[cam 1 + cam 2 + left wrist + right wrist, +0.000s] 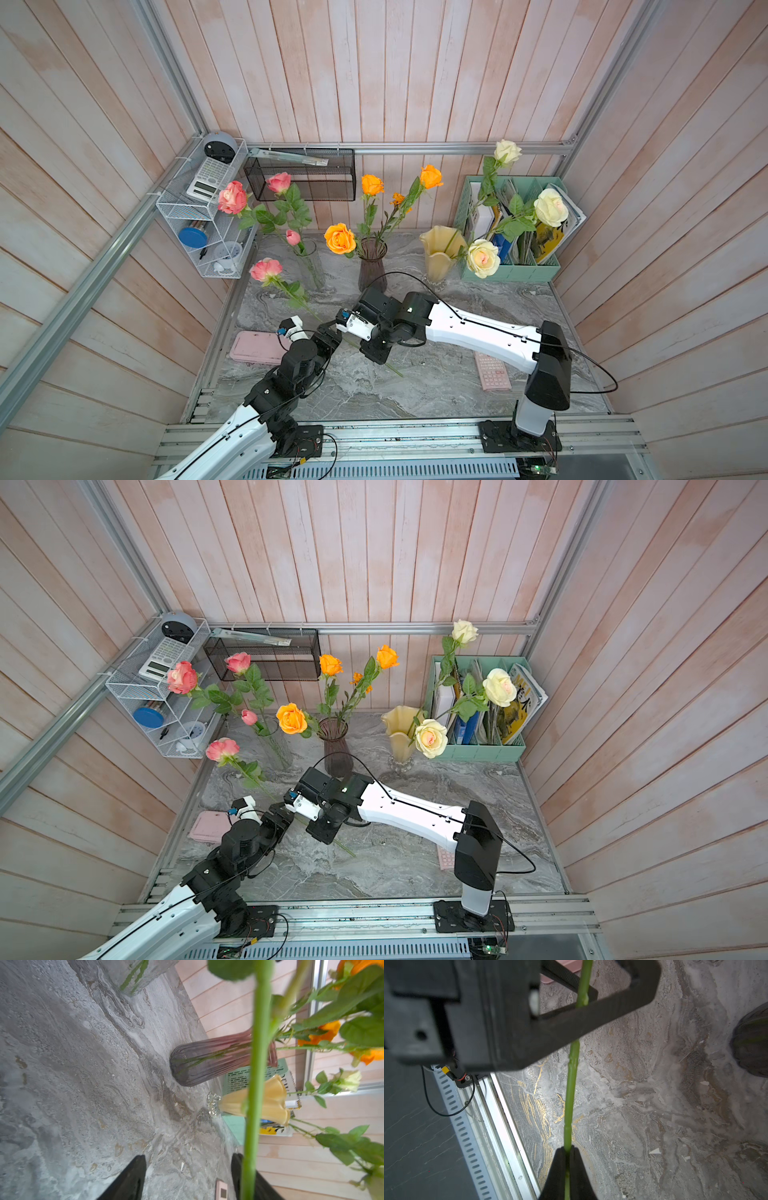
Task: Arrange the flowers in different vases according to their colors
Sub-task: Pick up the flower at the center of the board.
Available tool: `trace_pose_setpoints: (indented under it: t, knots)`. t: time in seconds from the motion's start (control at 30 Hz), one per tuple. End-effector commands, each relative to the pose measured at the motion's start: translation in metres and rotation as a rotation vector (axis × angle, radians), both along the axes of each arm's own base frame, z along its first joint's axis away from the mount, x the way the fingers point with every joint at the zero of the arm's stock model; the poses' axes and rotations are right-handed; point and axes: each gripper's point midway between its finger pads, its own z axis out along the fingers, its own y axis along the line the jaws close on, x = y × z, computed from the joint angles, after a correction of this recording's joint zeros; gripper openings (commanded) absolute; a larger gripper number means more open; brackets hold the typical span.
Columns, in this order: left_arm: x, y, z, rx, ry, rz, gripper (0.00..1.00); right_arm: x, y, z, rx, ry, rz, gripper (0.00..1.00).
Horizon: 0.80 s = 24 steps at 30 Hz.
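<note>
Where the two arms meet above the front half of the table, a pink-headed artificial rose (266, 269) on a long green stem hangs slanted, its head toward the left rear and its cut end low over the grey marble-patterned tabletop (436, 374). The right gripper (566, 1155) is pinched tight on the lower stem. The left gripper (190, 1156) sits further up the same stem with its jaws apart. The stem passes close by one finger, and I cannot tell whether it touches.

Behind the arms, three vases stand in a row:
- At left, a clear glass cylinder vase (311, 266) holds three pink roses (232, 197).
- In the middle, a dark purple ribbed glass vase (372, 266) holds orange roses (340, 238).
- At right, a pale yellow wavy-rimmed vase (438, 253) holds three cream-white roses (550, 207).

Just beside the yellow vase stands a mint-green file holder (511, 272) stuffed with booklets. A flat pink case (255, 347) lies at the table's left edge, and a pink calculator (492, 374) lies beneath the right arm. On the walls hang a white wire shelf (195, 216) and a black mesh basket (303, 178).
</note>
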Motion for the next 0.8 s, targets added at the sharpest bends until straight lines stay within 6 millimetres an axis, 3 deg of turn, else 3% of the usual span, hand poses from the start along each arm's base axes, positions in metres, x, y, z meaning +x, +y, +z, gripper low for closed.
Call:
trace_pose_setpoints:
  t: [0.0, 0.2, 0.5, 0.53, 0.6, 0.77]
  knots:
    - [0.008, -0.002, 0.022, 0.008, -0.076, -0.003, 0.44, -0.009, -0.004, 0.005, 0.014, 0.026, -0.002, 0.00]
    - [0.007, -0.003, 0.037, 0.037, -0.099, -0.024, 0.00, -0.012, -0.005, 0.001, 0.021, 0.037, -0.007, 0.00]
    - [0.000, 0.000, 0.076, 0.131, -0.151, -0.074, 0.00, -0.007, -0.002, 0.000, 0.054, 0.014, -0.030, 0.00]
    - [-0.002, 0.000, 0.081, 0.153, -0.154, -0.084, 0.00, -0.006, -0.001, 0.001, 0.060, 0.006, -0.036, 0.04]
    - [-0.005, 0.001, 0.091, 0.219, -0.155, -0.113, 0.00, 0.002, -0.004, 0.001, 0.060, -0.030, -0.068, 0.25]
    - [-0.014, 0.007, 0.114, 0.369, -0.159, -0.171, 0.00, 0.017, -0.015, 0.003, 0.073, -0.065, -0.135, 0.38]
